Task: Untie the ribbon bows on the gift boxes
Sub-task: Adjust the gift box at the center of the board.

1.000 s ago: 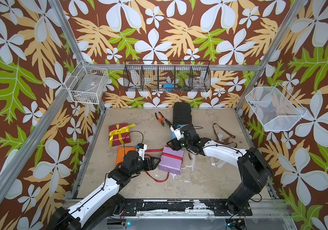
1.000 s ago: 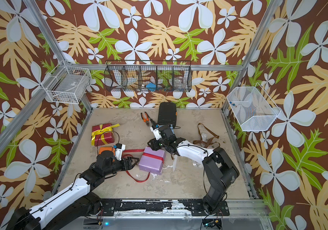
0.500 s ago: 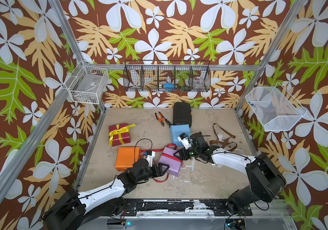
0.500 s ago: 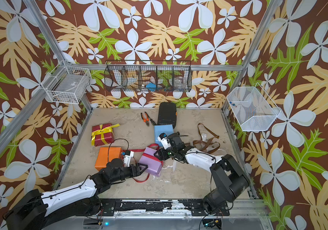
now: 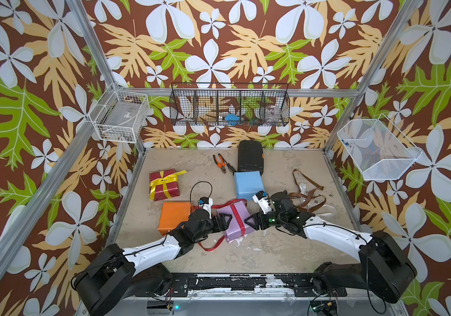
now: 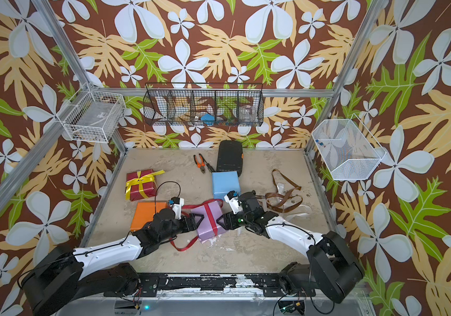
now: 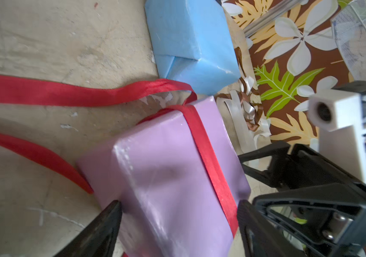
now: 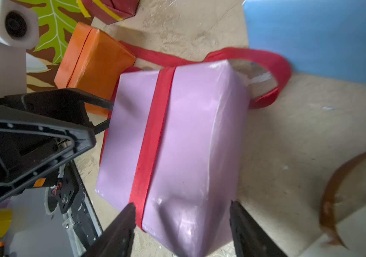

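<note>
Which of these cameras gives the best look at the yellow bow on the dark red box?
Both top views: the yellow bow sits whole and tied on the dark red box. The right wrist view catches only a cropped corner of that box with yellow strips; the left wrist view misses it.

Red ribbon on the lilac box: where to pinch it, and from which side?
Pinch the raised loop of the red ribbon at the lilac box's far edge, facing the light blue box. Come from above, one finger through the loop. It seems to arch clear of the table there; the tails lie flat, and the band over the box top hugs the paper.
</note>
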